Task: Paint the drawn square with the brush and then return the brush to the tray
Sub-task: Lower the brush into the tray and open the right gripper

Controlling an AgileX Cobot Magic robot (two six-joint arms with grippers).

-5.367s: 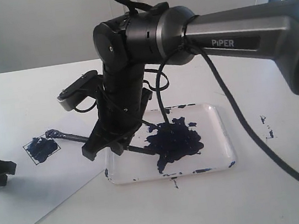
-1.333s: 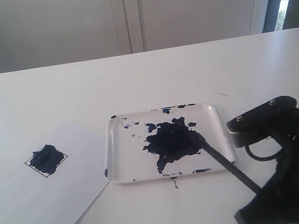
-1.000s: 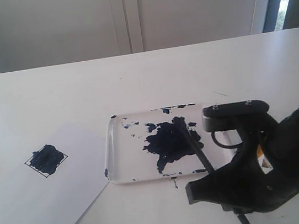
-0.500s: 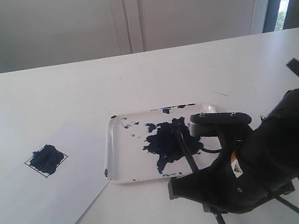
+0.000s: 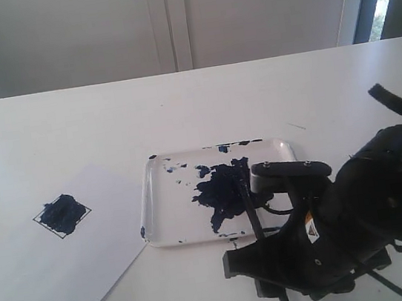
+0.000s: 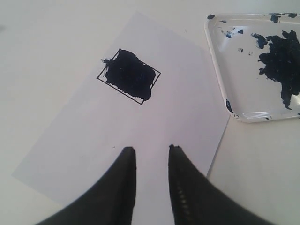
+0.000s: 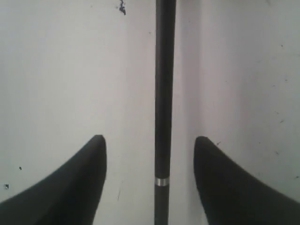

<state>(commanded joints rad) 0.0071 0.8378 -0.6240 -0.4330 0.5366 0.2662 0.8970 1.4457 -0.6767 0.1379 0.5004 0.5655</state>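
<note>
The right hand (image 7: 150, 138) is spread wide, its fingers (image 7: 89, 159) standing clear on either side of the brush (image 7: 164, 93) and gripping nothing. The brush runs straight down the gap between them, touching neither. In the exterior view its painted tip lies in the dark blob in the tray (image 5: 146, 195), and the handle slants out over the near rim, under the arm, toward the tabletop (image 5: 70, 124). Whether the handle end rests flat there is hidden

The brush looks light, thin and stiff, so it would likely roll or pivot on the rim if nudged. The bare handle just beyond the rim is the place to pinch it, since the tip is wet and would smear. As it lies, it seems only partly in the tray

The left hand (image 6: 149, 152) hangs over the paper (image 6: 70, 140), its fingers a narrow gap apart and empty. Just beyond them the square (image 6: 129, 75) is mostly filled dark, with thin slivers left bare at its corners. The paper's edge lies just beside the tray's corner. The right arm's bulk and cable crowd the near side of the tray and could catch the handle
</note>
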